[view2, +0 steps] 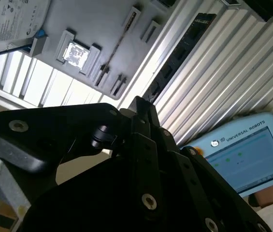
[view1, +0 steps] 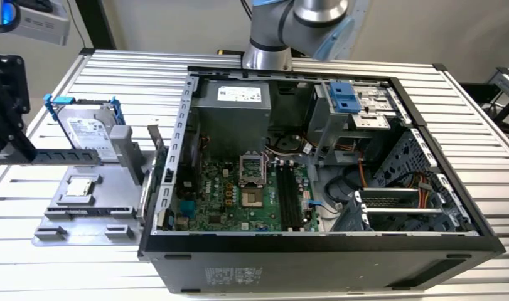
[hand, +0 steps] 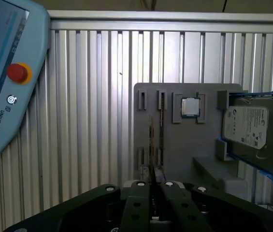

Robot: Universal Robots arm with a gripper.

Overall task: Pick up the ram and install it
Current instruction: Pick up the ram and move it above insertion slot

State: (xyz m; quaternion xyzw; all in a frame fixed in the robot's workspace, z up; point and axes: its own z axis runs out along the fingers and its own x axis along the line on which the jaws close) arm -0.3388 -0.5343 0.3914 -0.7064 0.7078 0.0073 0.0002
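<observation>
One ram stick (view1: 66, 157) is pinched in the gripper (hand: 153, 175), in the air over the grey tray (view1: 83, 224). I think it should travel level and meet a black slot (view1: 289, 194) squarely.

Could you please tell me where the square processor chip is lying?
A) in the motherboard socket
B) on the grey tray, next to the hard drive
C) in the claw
B: the chip sits in a recess of the grey tray, with the hard drive beside it.
</observation>
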